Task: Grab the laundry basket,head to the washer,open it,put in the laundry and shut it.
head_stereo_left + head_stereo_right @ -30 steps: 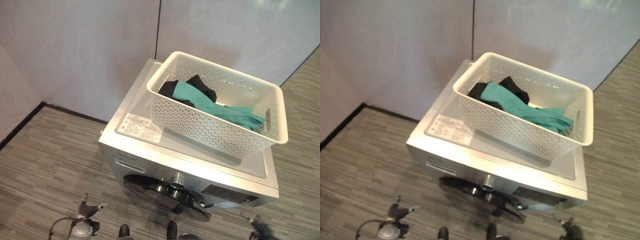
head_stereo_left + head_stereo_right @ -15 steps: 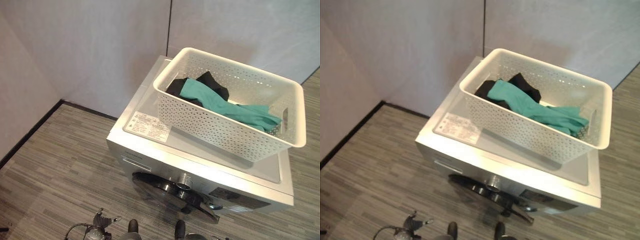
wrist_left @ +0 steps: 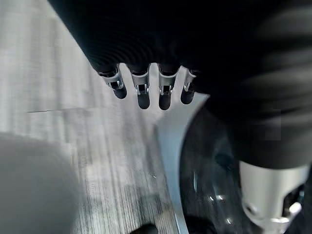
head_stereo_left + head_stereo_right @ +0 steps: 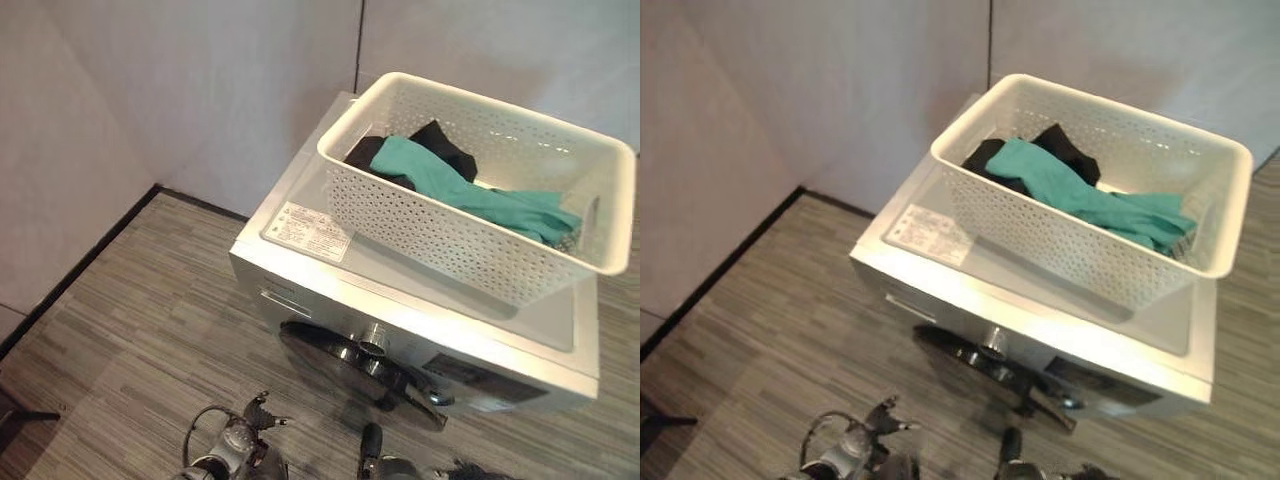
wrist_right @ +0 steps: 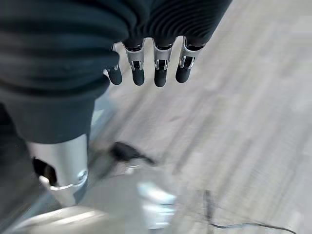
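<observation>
grey walls behind washer (image 4: 400, 310) bearing laundry basket (image 4: 440, 240).

Cam shifted; left hand (image 4: 243, 440) now nearer washer (image 4: 420, 330) front.

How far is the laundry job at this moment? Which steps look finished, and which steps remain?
Done: the white basket stands on top of the washer, with the teal garment and the dark garment inside. In hand: nothing; the left hand and right hand hang low with relaxed, empty fingers. Left: the round door stands ajar, so opening it wider, loading the laundry and shutting it remain.
</observation>
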You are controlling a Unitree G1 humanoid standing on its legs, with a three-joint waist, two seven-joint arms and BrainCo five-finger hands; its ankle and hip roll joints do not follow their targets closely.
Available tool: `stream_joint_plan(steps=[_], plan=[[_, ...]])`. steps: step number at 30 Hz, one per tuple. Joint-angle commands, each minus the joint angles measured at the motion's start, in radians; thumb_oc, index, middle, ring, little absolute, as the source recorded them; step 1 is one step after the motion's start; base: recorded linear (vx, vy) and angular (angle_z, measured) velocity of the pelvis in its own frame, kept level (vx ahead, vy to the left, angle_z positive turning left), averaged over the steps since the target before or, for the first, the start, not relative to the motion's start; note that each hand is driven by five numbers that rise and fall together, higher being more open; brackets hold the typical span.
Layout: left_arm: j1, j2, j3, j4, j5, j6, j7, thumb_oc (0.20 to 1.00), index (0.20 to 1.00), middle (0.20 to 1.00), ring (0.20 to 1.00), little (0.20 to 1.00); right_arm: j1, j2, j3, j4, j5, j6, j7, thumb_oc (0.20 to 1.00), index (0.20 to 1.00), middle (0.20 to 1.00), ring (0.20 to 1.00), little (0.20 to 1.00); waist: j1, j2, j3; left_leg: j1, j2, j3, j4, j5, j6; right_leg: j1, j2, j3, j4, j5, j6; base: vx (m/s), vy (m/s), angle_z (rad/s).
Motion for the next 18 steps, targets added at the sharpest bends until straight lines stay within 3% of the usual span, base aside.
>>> stream_joint_plan(steps=[1, 4, 8, 13, 15, 18], plan=[[0.0, -0.004, 0.065, -0.07, -0.289, -0.008, -0.019, 1.0, 1.0, 1.0, 1.0, 1.0, 0.033, 0.052, -0.086, 0.083, 0.032, 0.049, -0.005, 1.0, 1.0, 1.0, 1.0, 1.0, -0.02, -0.012, -0.016, 0.112, -0.077, 0.079, -0.127, -0.113, 0.139, -0.14, -0.107, 0.113, -0.038, 0.038, 0.109, -0.28, 0.574, 0.08], [0.039, 0.039, 0.041, -0.198, -0.287, -0.006, -0.027, 1.0, 1.0, 1.0, 1.0, 1.0, 0.057, 0.045, -0.15, 0.095, 0.063, 0.051, -0.017, 1.0, 1.0, 1.0, 1.0, 1.0, -0.024, 0.004, 0.006, 0.11, -0.118, 0.091, -0.164, -0.113, 0.166, -0.173, -0.165, 0.105, 0.014, 0.041, 0.121, -0.26, 0.34, 0.13], [0.089, 0.089, 0.054, -0.3, -0.284, 0.0, -0.036, 1.0, 1.0, 1.0, 1.0, 1.0, 0.041, 0.02, -0.145, -0.001, 0.029, 0.025, -0.086, 1.0, 1.0, 1.0, 1.0, 1.0, -0.022, 0.041, 0.034, 0.089, -0.125, 0.091, -0.231, -0.044, 0.191, -0.165, -0.131, 0.16, 0.155, -0.041, 0.098, -0.3, 0.177, -0.08], [0.182, 0.133, 0.102, -0.387, -0.286, 0.0, -0.041, 1.0, 1.0, 1.0, 1.0, 1.0, 0.052, -0.05, -0.12, -0.316, -0.095, 0.006, -0.159, 1.0, 1.0, 1.0, 1.0, 1.0, 0.013, 0.018, -0.01, 0.05, -0.142, 0.099, -0.307, 0.028, 0.214, -0.079, -0.063, 0.201, 0.228, -0.102, 0.092, -0.15, -0.013, -0.22], [0.223, 0.132, 0.12, -0.393, -0.304, -0.001, -0.036, 1.0, 1.0, 1.0, 1.0, 1.0, -0.008, -0.097, -0.106, -0.501, -0.118, 0.018, -0.156, 1.0, 1.0, 1.0, 1.0, 1.0, 0.047, 0.0, -0.027, 0.046, -0.142, 0.128, -0.329, 0.032, 0.215, -0.041, -0.077, 0.178, 0.177, -0.101, 0.1, -0.09, -0.103, -0.38], [0.228, 0.118, 0.115, -0.393, -0.333, 0.0, -0.033, 1.0, 1.0, 1.0, 1.0, 1.0, -0.05, -0.091, -0.082, -0.664, -0.11, 0.011, -0.157, 1.0, 1.0, 1.0, 1.0, 1.0, 0.076, -0.019, -0.057, 0.034, -0.138, 0.153, -0.356, 0.045, 0.21, -0.02, -0.088, 0.165, 0.077, -0.076, 0.109, -0.02, -0.13, -0.44]])
